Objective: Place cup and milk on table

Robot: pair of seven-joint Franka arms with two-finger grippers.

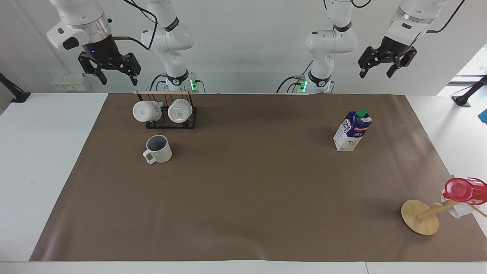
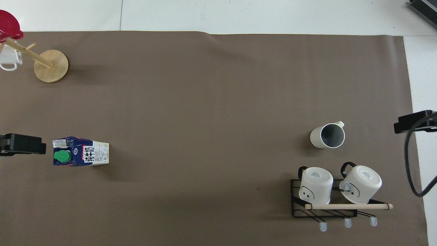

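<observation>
The off-white cup (image 1: 159,149) stands upright on the brown sheet of the table (image 1: 243,198), handle pointing away from the robots, toward the right arm's end; it also shows in the overhead view (image 2: 328,135). The milk carton (image 1: 352,131) with a green cap stands upright on the sheet toward the left arm's end, and also shows in the overhead view (image 2: 82,156). My right gripper (image 1: 118,78) is open, empty and raised high above the right arm's end of the table. My left gripper (image 1: 376,72) is open, empty and raised high above the left arm's end.
A black wire rack (image 1: 165,112) with a wooden bar holds two white mugs, just nearer to the robots than the cup. A wooden mug tree (image 1: 420,217) with a red cup (image 1: 462,190) and a white mug stands at the left arm's end, farther from the robots than the milk.
</observation>
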